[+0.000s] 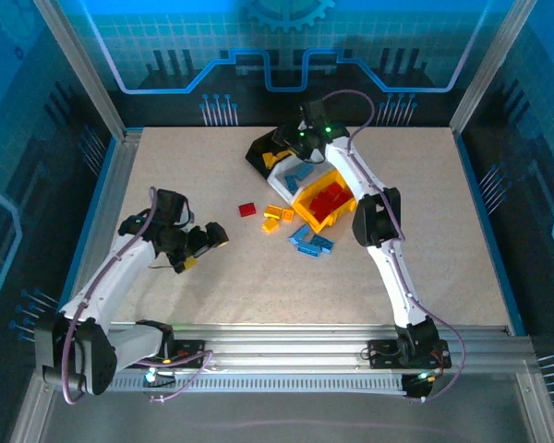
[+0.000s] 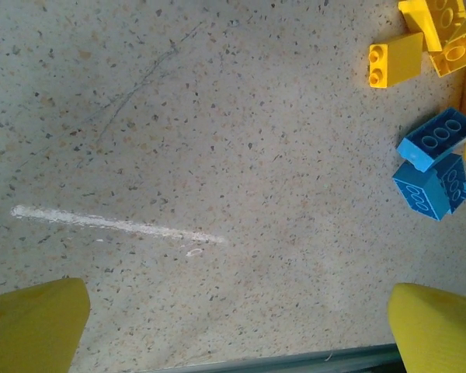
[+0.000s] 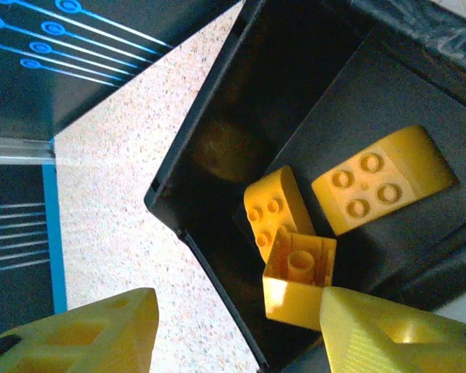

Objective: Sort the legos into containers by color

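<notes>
While the left jaws stand wide apart with only bare counter point(image 2: 217, 140) between them, the loose legos lie off to one side. The loose yellow bricks point(image 2: 396, 61) and blue bricks point(image 2: 435, 167) sit ahead of the right-hand finger point(image 2: 439, 330), so a straight descent from here would probably close on nothing. A lone red brick point(image 1: 247, 209) rests between the two arms' jaws, well apart from either. Directly below the right jaws is the black bin point(image 3: 217, 93), which holds three binned yellow bricks point(image 3: 377, 183). These jaws are parted and grip nothing, but the nearest brick point(image 3: 299, 276) lies just beside one finger point(image 3: 396, 334), and whether the two touch cannot be told. A slanted pull-away could snag that brick and flick it out. A finger could also catch the bin's wall and shove the joined white bin point(image 1: 279, 173) and yellow bin point(image 1: 307, 216) alongside, spilling the sorted red bricks point(image 1: 331, 201).
</notes>
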`<action>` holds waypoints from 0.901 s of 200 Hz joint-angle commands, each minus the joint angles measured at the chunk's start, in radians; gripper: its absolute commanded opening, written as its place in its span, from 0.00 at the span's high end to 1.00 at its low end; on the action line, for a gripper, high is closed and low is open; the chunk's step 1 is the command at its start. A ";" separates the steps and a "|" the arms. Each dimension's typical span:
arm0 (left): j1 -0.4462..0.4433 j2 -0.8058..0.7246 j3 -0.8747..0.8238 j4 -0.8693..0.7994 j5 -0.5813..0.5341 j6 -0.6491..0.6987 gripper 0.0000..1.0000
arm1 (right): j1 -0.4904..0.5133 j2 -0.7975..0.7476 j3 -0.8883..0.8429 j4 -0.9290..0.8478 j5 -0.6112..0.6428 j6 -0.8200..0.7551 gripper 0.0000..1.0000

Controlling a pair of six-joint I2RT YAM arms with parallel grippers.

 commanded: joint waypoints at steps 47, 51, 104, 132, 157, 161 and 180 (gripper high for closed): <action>0.009 -0.008 0.042 0.049 -0.019 -0.035 0.01 | 0.142 -0.318 -0.232 -0.451 -0.035 -0.517 0.35; 0.007 -0.012 0.039 0.051 -0.020 -0.039 0.01 | 0.156 -0.328 -0.254 -0.470 -0.022 -0.539 0.34; 0.008 -0.067 -0.004 0.060 -0.017 -0.071 0.01 | 0.305 -0.357 -0.397 -0.516 0.174 -0.677 0.29; 0.008 -0.101 -0.020 0.052 -0.022 -0.076 0.01 | 0.340 -0.286 -0.390 -0.522 0.241 -0.690 0.29; 0.009 -0.111 -0.023 0.036 -0.024 -0.069 0.01 | 0.352 -0.236 -0.375 -0.523 0.267 -0.684 0.29; 0.008 -0.111 -0.023 0.034 -0.024 -0.068 0.01 | 0.353 -0.228 -0.374 -0.523 0.267 -0.681 0.29; 0.010 -0.109 -0.019 0.028 -0.025 -0.060 0.01 | 0.351 -0.202 -0.373 -0.520 0.279 -0.662 0.30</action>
